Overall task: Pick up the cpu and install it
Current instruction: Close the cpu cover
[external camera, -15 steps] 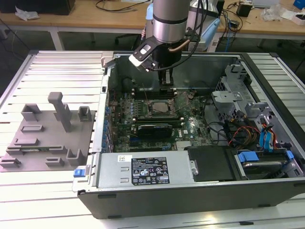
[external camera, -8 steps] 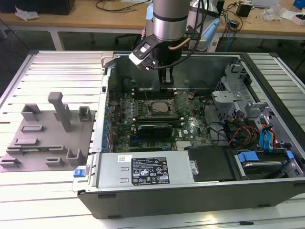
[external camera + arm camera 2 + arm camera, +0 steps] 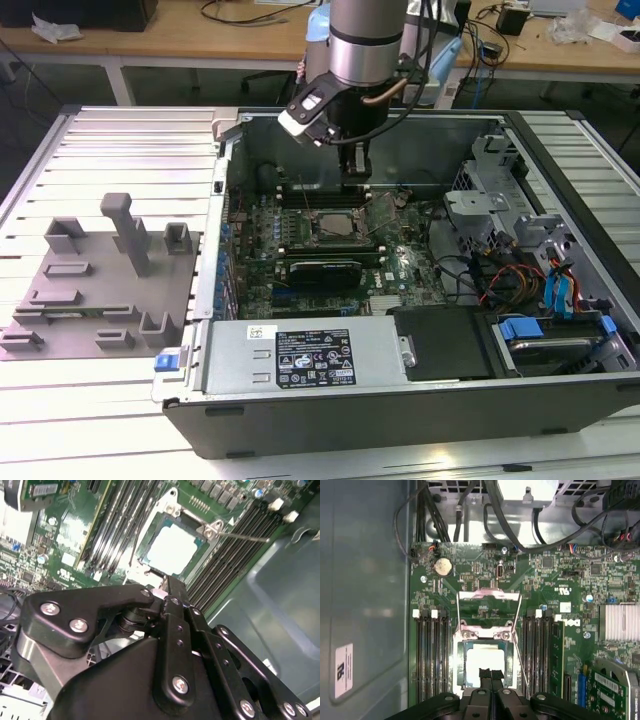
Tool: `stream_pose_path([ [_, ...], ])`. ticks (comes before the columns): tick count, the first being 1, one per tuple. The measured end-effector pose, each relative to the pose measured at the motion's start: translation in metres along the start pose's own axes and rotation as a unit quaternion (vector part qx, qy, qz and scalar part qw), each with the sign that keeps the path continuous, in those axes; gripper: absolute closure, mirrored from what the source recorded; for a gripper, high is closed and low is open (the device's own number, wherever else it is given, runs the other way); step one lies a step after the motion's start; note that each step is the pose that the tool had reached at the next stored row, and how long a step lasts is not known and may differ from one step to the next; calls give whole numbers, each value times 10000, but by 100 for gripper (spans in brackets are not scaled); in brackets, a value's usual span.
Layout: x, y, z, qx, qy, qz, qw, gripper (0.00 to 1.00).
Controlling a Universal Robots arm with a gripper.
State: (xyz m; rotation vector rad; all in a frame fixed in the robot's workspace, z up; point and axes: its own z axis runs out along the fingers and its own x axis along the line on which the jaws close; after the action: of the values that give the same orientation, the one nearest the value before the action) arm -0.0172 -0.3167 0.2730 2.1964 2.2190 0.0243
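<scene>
A robot arm reached down into an open computer case (image 3: pixel 400 420) lying on its side on a slatted table (image 3: pixel 130 140). The pincer (image 3: pixel 358 183) hung over the green motherboard (image 3: pixel 470 575). In both wrist views its 2 black fingers were pressed together with nothing between them, so the pincer (image 3: pixel 490 674) (image 3: pixel 167 582) was closed and empty.

The cpu (image 3: pixel 485 661) (image 3: pixel 175 550), a small square chip with a pale silvery top, lay flat in the motherboard socket (image 3: pixel 462 652), directly under the pincer's tips. Whether the tips touched its near edge could not be told. The socket's metal cover plate (image 3: pixel 489 596) stood swung open just beyond the cpu from the pincer, and a thin wire lever (image 3: pixel 519 660) slanted up beside the chip.

Rows of long black memory slots (image 3: pixel 432 655) flanked the pincer on 2 sides of the socket. A round coin battery (image 3: pixel 443 566) sat farther off on the board, past the open plate.

In the exterior view, a silver power supply (image 3: pixel 300 355) lay in the case well in front of the pincer. A grey plastic fixture tray (image 3: pixel 100 290) with upright posts sat outside the case, far from the pincer, toward the exterior view's left.
</scene>
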Motion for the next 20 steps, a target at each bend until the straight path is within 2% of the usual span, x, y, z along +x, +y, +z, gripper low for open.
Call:
stream_pose_path([
  [2,-3,62,2,3,0,0,10000,89],
  [12,-12,235,7,8,1,-1,10000,89],
  [16,-21,346,9,12,1,0,10000,89],
  [20,-27,420,11,14,0,-1,10000,89],
])
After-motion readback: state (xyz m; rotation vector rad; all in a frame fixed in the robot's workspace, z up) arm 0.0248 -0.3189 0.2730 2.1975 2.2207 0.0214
